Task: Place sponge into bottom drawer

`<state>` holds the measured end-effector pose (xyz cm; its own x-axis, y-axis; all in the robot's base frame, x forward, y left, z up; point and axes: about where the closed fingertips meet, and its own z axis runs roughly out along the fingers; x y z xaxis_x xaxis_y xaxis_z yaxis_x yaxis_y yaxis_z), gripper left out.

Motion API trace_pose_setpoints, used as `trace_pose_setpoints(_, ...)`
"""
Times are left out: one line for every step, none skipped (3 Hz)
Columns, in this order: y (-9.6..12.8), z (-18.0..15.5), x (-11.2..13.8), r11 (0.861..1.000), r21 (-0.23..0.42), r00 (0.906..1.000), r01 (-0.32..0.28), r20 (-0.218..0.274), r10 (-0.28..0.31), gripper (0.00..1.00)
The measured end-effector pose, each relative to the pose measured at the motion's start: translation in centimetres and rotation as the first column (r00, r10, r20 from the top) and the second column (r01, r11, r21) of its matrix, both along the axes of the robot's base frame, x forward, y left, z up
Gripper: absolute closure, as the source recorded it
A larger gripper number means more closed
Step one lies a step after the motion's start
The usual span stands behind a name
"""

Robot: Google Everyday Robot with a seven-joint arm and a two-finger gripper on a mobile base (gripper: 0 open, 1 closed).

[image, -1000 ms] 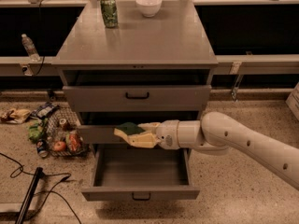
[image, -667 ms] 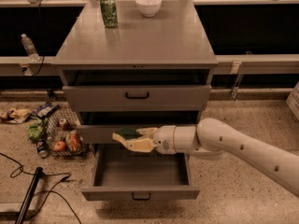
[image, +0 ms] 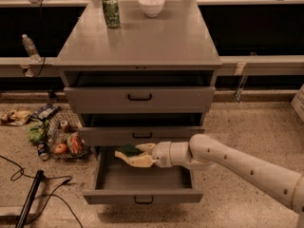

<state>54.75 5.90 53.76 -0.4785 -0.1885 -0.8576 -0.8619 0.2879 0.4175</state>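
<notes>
I have the hand [image: 136, 156] closed on the sponge [image: 128, 149] just above the open bottom drawer [image: 142, 195], so I want to lower it well inside, clear of the walls, before letting go.

A grey metal cabinet fills mid-frame. On its counter [image: 142, 37], towards the back, a green soda can [image: 111, 12] stands left of a white ceramic bowl [image: 151, 5]. At lower centre the grey metal bottom drawer [image: 142, 196] juts out farthest, below the two shallower drawers. The white robot arm [image: 237, 163] enters from lower right. Its end effector [image: 129, 155] hangs over the drawer's left rear, gripping the dark green foam sponge [image: 127, 149]. A wire basket [image: 66, 139] sits on the floor left of the cabinet.
</notes>
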Motion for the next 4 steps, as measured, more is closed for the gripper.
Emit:
trace_pose_setpoints(-0.4,-5.4,0.3,0.993,-0.114,0.9988,-0.018,0.043,0.023,1.0)
trace_pose_setpoints(-0.6,-10.5,0.0,0.975,-0.222,0.996,-0.002,0.086,0.022,1.0)
trace_pose_setpoints(-1.3,-10.8,2.1,0.966,-0.248,0.9908,0.08,0.126,-0.05,1.0)
trace_pose_setpoints(-0.8,-12.0,1.9,0.97,-0.234,0.9927,0.058,0.117,-0.032,1.0)
